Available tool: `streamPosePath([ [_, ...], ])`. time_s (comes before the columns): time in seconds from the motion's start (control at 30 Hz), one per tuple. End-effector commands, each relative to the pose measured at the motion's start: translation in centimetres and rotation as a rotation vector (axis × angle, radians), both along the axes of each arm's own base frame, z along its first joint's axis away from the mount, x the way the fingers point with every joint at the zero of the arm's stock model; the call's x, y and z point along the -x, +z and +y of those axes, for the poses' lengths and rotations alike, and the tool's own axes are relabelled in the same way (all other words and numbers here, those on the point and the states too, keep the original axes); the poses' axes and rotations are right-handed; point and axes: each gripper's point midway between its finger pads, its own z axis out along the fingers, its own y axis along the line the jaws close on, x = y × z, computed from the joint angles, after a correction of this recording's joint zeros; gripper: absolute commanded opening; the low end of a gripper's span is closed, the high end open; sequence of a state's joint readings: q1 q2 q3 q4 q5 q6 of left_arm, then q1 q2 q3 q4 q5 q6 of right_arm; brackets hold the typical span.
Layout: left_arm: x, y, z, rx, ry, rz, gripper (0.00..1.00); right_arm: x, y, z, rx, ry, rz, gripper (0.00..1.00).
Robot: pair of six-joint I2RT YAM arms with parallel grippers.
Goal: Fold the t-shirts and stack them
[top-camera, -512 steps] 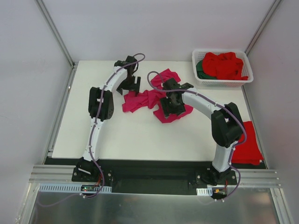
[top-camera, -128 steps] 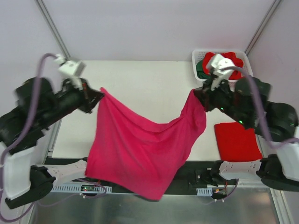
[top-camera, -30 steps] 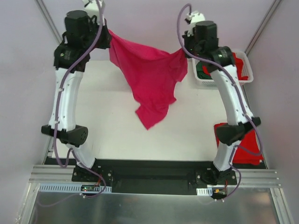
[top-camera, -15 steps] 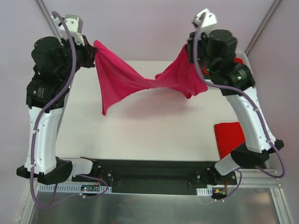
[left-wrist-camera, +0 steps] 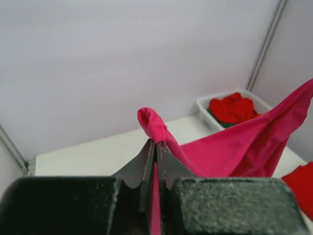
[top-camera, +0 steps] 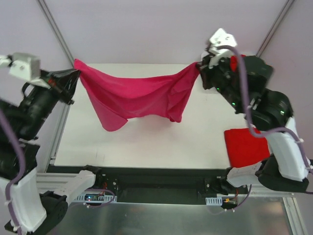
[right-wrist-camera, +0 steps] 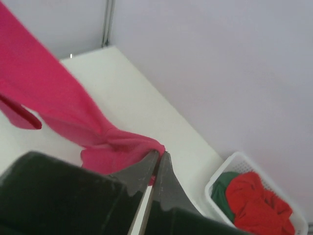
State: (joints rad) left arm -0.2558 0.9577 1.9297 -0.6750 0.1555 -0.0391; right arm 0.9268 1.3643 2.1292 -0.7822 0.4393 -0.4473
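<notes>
Magenta-pink t-shirt [top-camera: 137,95] hangs stretched between my two hands, up off the tabletop [top-camera: 146,147]. My left hand [left-wrist-camera: 156,147] is pinched fully together on one corner. In its wrist view a small bunch of cloth pokes out past the fingertips, and a strip runs down between the fingers. My right hand [right-wrist-camera: 157,156] is clamped just as tight on the opposite corner, with the fabric gathered into a knot right at its tips.

From above, the shirt's top edge runs nearly taut from the left hand, out beyond the tabletop's left edge, to the right hand near the far right corner. The lower edge sags in loose folds, lowest at the left. I cannot tell whether that fold touches the surface.

Bare white tabletop lies under the shirt and in front of it, toward the arm bases. A folded red t-shirt [top-camera: 244,147] lies flat at the right edge, on the near side, partly under my right arm. The white basket [right-wrist-camera: 221,167] sits at the far right corner, holding crumpled red t-shirts [right-wrist-camera: 257,203] and a dark green one [right-wrist-camera: 222,188]. Pale walls stand close behind and on both sides.
</notes>
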Motion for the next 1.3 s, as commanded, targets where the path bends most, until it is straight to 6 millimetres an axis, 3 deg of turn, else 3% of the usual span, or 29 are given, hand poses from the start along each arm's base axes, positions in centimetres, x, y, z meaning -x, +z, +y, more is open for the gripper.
streamPosePath([
  [0.0, 5.1, 4.4, -0.3, 0.054, -0.092, -0.179, 0.0, 3.3, 8.0, -5.8, -0.141, -0.077, -0.213, 0.01],
  [0.13, 8.2, 5.7, 0.1, 0.061, -0.114, -0.263, 0.0, 3.9, 10.0, -6.6, -0.126, -0.087, -0.311, 0.01],
  [0.43, 9.1, 6.9, 1.8, 0.053, -0.029, -0.334, 0.0, 4.1, 15.5, -8.2, -0.119, -0.166, -0.52, 0.01],
  [0.67, 8.8, 8.2, 4.1, 0.028, 0.102, -0.389, 0.0, 5.1, 19.7, -11.1, -0.143, -0.263, -0.676, 0.01],
  [0.77, 8.9, 8.5, 4.2, 0.025, 0.107, -0.399, 0.0, 5.8, 20.8, -12.5, -0.173, -0.291, -0.704, 0.01],
  [0.87, 8.7, 8.1, 3.7, 0.027, 0.085, -0.387, 0.0, 6.5, 20.7, -13.5, -0.209, -0.279, -0.695, 0.01],
  [1.07, 7.5, 6.7, 3.5, 0.02, 0.089, -0.345, 0.0, 5.9, 19.4, -12.9, -0.166, -0.283, -0.652, 0.01],
  [1.27, 9.0, 7.1, 3.9, 0.029, 0.089, -0.376, 0.0, 6.3, 19.2, -12.9, -0.149, -0.265, -0.638, 0.01],
])
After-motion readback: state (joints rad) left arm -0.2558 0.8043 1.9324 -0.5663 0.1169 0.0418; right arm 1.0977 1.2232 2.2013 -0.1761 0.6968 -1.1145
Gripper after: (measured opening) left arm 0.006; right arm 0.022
